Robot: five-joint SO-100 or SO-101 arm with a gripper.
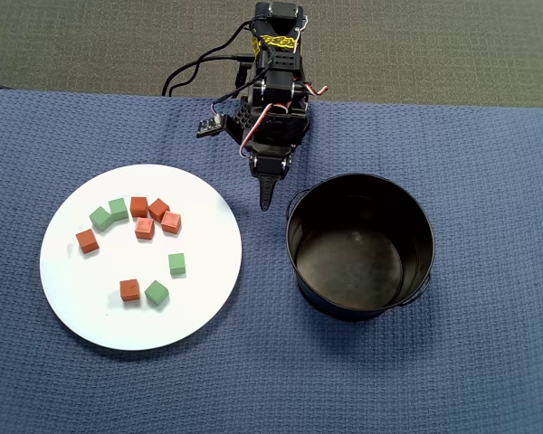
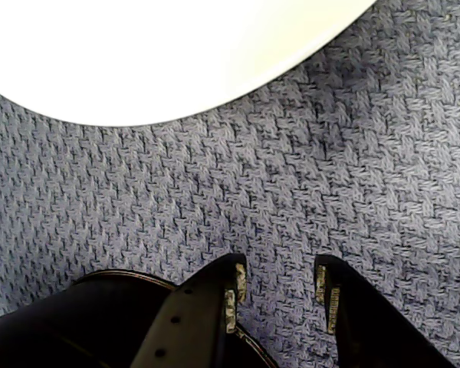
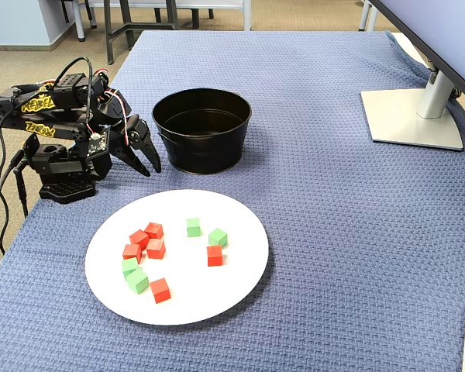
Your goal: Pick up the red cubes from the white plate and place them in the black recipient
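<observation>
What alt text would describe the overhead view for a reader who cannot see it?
A white plate on a blue cloth holds six red cubes and four green cubes. An empty black bucket stands to its right, and the black gripper points down between them.

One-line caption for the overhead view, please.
Open gripper parked between the white plate, holding six red cubes and four green cubes, and the empty black bucket.

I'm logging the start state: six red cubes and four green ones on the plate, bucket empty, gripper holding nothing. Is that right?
Yes. The bucket is empty, the gripper holds nothing, and four green cubes are on the plate. And the overhead view shows six red cubes on it: four clustered near the top, one at the left, one lower down.
</observation>
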